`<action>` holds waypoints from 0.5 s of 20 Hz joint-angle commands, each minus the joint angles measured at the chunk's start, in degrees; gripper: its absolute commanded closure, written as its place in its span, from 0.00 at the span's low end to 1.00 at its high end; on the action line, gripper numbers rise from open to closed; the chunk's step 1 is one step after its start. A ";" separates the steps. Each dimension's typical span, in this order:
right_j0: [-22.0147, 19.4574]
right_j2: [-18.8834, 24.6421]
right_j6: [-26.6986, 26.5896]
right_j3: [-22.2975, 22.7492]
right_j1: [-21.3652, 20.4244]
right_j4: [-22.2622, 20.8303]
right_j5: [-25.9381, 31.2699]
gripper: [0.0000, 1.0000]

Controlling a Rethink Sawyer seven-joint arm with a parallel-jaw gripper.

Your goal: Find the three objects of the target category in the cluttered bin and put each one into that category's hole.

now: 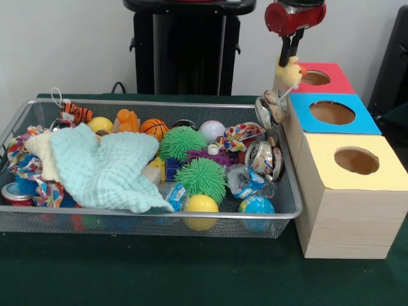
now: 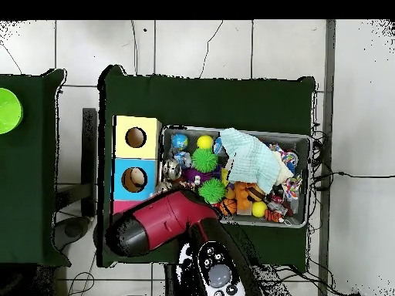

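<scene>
The wire mesh bin [image 1: 159, 102] lies on the green table, full of toys; it also shows in the overhead view [image 2: 303, 137]. My gripper [image 1: 290, 56] hangs above the bin's far right corner, next to the red-topped box and its hole [image 1: 315, 78]. It is shut on a small yellow toy [image 1: 291, 71]. One dented silver can [image 1: 268, 108] hangs at the bin's rim from the toy's string. A second can [image 1: 262, 157] lies inside by the right wall. A red-sided can [image 1: 15, 193] lies at the front left corner. In the overhead view my arm [image 2: 158, 223] hides the gripper.
The blue-topped box [image 1: 331, 113] and yellow-topped box [image 1: 357, 160] stand in a row right of the bin. A mint cloth [image 1: 105, 169] covers the bin's left half. Green spiky balls [image 1: 201, 178], a yellow ball [image 1: 201, 204], a basketball [image 1: 153, 127] and a clear bottle [image 1: 245, 180] crowd the rest.
</scene>
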 commanded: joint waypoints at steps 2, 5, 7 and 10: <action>1.87 -5.60 10.91 -0.38 4.60 0.03 0.21 1.00; 3.03 -6.48 11.47 -0.09 4.82 1.40 0.55 1.00; 3.56 -6.67 11.64 0.44 4.75 2.72 0.90 1.00; 4.51 -6.73 12.05 1.74 3.62 5.46 2.20 1.00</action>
